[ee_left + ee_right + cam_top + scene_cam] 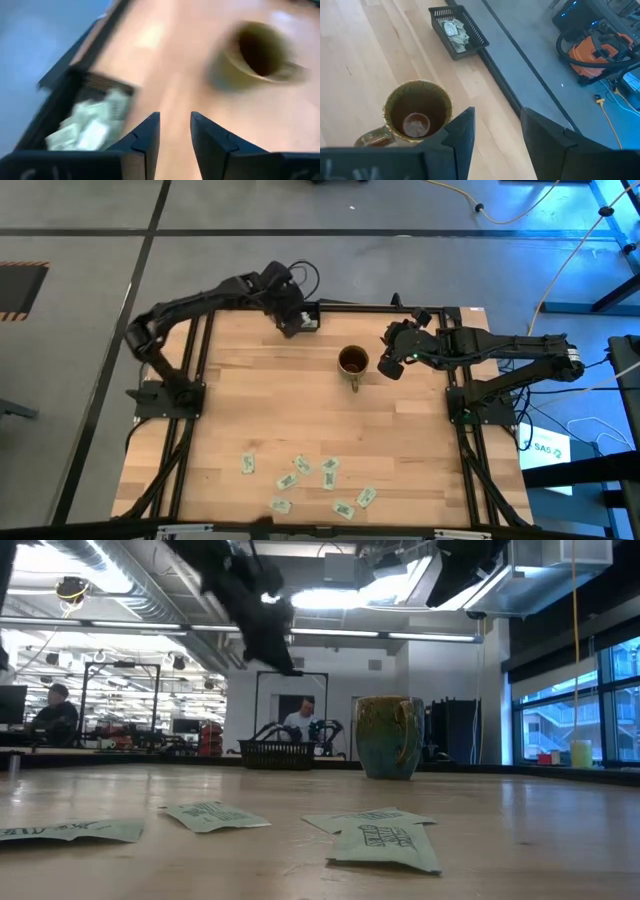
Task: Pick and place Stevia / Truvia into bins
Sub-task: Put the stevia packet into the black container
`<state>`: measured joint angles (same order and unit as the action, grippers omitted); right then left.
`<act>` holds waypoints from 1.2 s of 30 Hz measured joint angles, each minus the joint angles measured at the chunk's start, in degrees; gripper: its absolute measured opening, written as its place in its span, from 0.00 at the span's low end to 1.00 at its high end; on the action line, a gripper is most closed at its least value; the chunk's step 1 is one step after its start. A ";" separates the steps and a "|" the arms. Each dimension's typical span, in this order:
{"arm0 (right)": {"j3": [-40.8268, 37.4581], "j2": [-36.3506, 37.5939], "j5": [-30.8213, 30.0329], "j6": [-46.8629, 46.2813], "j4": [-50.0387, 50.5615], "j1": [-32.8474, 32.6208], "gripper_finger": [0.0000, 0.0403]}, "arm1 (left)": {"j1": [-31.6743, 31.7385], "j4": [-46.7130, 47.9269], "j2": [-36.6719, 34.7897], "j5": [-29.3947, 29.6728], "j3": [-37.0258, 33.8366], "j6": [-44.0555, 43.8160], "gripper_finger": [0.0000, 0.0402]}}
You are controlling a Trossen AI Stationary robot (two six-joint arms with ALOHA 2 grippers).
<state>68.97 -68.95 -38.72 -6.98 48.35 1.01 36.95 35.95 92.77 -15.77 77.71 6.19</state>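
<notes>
Wooden counter [300, 395]: I am taking the mug [352, 361] as my landmark; it is standing upright near the counter's far middle, handle pointing toward the near edge.
Black tray [306, 320]: it is sitting at the far edge, just left of the mug, and I am seeing crumpled white-and-green sachets [455, 31] already lying inside it.
Loose sachets [300, 483]: I am counting roughly eight lying flat and scattered along the near edge, well apart from the mug, their long axes pointing every which way.
Mug contents: the right wrist view is showing me something pale at the bottom, but I cannot tell what it is.
Left claw [291, 323]: it is hanging over the tray, fingers apart with nothing between them; judging by that, a sachet is probably just being let go.
Right claw [392, 361]: it is hovering just right of the mug, fingers apart and empty, arm reaching in from the right side.
Deciding relation: both claws are sitting far from the pile, on the mug's far side; I am judging neither clearly nearer, so the next pick is calling for a long reach toward the near edge.
Left arm pose: elbow folded out to the left, wrist tipped down over the tray.
</notes>
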 joint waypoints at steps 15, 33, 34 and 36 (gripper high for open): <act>0.00 0.00 0.00 -3.72 -0.01 -0.01 0.40 | -31.79 29.18 -14.20 5.06 -0.49 3.35 0.24; 0.02 0.00 0.03 -15.21 -0.42 -0.01 0.40 | -60.20 27.74 -9.06 12.67 -11.10 -10.15 0.22; 0.02 0.00 0.04 -15.39 -0.34 -0.01 0.40 | -61.32 25.30 -9.07 12.60 -12.41 -10.39 0.22; 0.02 0.00 0.02 -15.43 -0.36 -0.01 0.40 | -63.52 21.34 -9.07 12.99 -14.91 -10.16 0.22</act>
<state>68.99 -68.95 -38.70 -22.41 47.99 0.99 -26.57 57.28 83.70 -2.78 62.80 -3.97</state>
